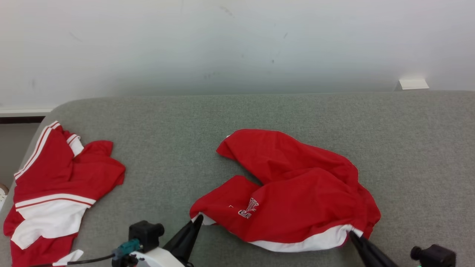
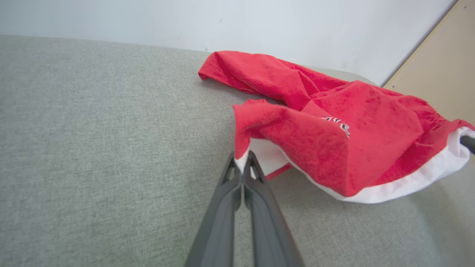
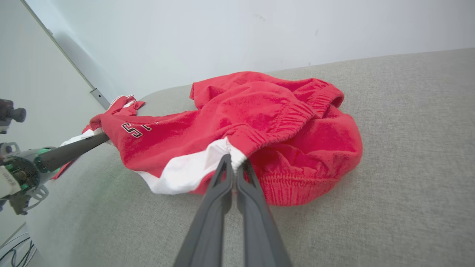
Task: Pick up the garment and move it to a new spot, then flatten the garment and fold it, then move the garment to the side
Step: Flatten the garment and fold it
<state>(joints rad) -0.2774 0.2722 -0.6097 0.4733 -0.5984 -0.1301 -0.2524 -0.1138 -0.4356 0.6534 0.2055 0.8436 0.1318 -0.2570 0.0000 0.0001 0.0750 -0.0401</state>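
Left hand (image 1: 199,219), right hand (image 1: 352,234); garment (image 1: 297,185) between

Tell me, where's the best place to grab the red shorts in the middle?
Probably the white band on the near edge of the red shorts, one end per gripper, coming from the robot's side. That edge faces the robot and lies reachable, while the rest is bunched. The left gripper and right gripper are shut on those ends.

Garment (image 1: 297,185) on couch (image 1: 408,148) middle, second garment (image 1: 55,178) at its left end, wall (image 1: 222,44) behind couch
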